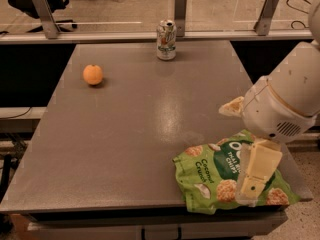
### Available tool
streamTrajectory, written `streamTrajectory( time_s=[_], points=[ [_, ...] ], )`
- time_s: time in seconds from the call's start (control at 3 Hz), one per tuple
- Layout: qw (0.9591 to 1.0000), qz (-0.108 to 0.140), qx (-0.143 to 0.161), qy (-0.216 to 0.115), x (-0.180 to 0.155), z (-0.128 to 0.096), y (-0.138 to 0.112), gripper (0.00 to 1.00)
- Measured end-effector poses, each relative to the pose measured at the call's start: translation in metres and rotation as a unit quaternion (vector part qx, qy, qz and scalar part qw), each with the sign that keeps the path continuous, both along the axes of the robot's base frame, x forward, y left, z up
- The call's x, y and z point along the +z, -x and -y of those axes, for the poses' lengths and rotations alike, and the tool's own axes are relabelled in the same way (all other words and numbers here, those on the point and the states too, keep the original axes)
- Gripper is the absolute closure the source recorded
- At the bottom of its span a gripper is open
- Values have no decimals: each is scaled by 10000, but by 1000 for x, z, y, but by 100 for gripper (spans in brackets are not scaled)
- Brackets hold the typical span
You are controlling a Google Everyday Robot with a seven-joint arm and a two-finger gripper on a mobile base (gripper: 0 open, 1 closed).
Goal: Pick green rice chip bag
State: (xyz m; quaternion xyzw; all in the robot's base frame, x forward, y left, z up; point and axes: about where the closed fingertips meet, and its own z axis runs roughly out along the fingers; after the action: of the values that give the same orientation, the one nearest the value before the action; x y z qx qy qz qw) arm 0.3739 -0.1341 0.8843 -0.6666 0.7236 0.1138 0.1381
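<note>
Chip bag (210, 174) lies flat on table (140, 134), near right corner, by near edge; not lifted

Gripper (257, 178) hangs over right half of bag, pointing down, hiding part of print; contact with bag unclear

Jaw state: open

Bulky white arm (287, 101) just above gripper, at right

Orange (93, 74) far left, soda can (166, 39) at far edge; both well apart from bag

Judgement: approach about done, gripper lined up over target; closing on bag and lifting left to do
</note>
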Motion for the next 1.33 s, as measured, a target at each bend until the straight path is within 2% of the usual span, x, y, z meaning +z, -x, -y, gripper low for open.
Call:
streamTrajectory(
  time_s=[0.33, 0.67, 1.33],
  points=[
    [9998, -21, 47, -168, -20, -5, 3, 0],
    [9994, 21, 16, -349, -34, -12, -1, 18],
    [9985, 30, -48, -540, -43, -20, -9, 64]
  ],
)
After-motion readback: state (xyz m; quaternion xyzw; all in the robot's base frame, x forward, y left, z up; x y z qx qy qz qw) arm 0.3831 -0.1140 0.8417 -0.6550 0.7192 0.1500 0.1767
